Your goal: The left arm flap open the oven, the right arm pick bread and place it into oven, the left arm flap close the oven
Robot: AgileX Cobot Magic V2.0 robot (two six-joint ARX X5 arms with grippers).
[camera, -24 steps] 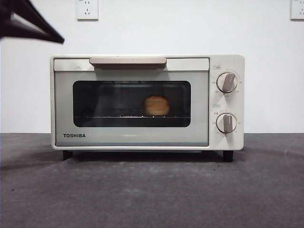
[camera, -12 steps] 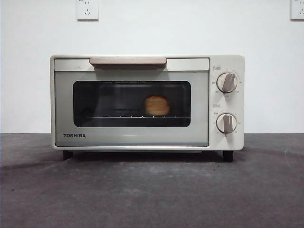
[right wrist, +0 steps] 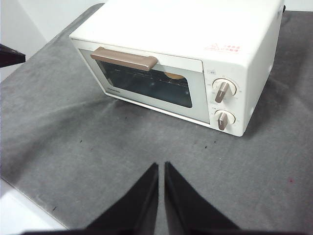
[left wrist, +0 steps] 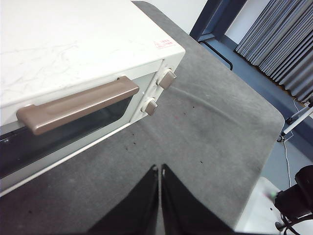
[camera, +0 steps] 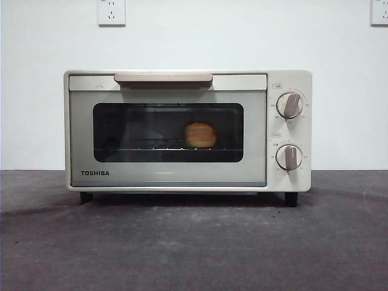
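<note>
Behind the dark glass window of the oven (camera: 188, 130), right of centre on the wire rack (camera: 145, 148), sits the bread (camera: 200, 134), golden-tan and rounded; from the right wrist view only a sliver of it shows through the glass (right wrist: 173, 76). Oven door shut flush, beige bar handle (camera: 163, 78) running level along its top edge, TOSHIBA lettering at the door's lower left corner. Two round knobs, upper (camera: 290, 104) and lower (camera: 289, 157), stacked on the panel to the right of the door. Black feet (camera: 291, 199) resting on the grey counter (camera: 194, 248), which carries a few dark specks in front of the oven. White wall behind, one socket (camera: 111, 11) above the oven's left part and another (camera: 379, 11) at the far right edge. No arm shows in the front view. Left claw (left wrist: 160, 169): jaws pressed together, holding nothing, hanging above the counter near the oven's front, with the handle (left wrist: 78, 105) and both knobs close by but not touched. Right claw (right wrist: 161, 166): jaws nearly together with a thin slit between them, empty, poised over the counter well apart from the oven, looking at its door and knob panel from the front. Grey curtains (left wrist: 286, 39) and a dark door frame (left wrist: 215, 19) visible beyond the counter's edge in the left wrist view.
</note>
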